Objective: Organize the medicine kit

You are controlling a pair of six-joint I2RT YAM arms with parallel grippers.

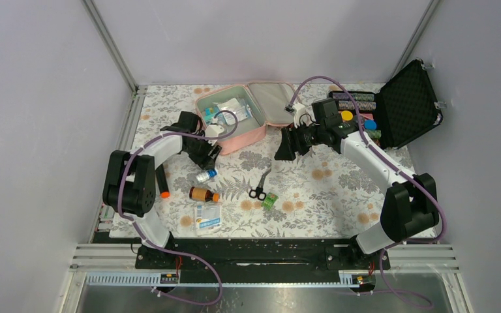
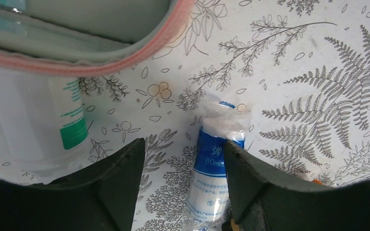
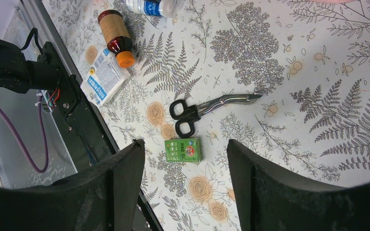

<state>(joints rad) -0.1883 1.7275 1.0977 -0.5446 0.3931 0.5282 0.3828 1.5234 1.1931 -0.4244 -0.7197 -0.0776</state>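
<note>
Your left gripper (image 2: 183,143) is open by the bandage roll (image 2: 212,178), and your right gripper (image 3: 184,144) is open above the scissors (image 3: 197,109).

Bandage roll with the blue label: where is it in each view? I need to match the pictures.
Top external: bandage roll on the cloth, just on the near side of the left gripper, in front of the medicine kit.
Left wrist: lower centre, between the open fingers.
Right wrist: top edge, cut off.
Shared landmark: the brown bottle beside it, in top external and right wrist; left wrist shows the kit's rim instead.
</note>
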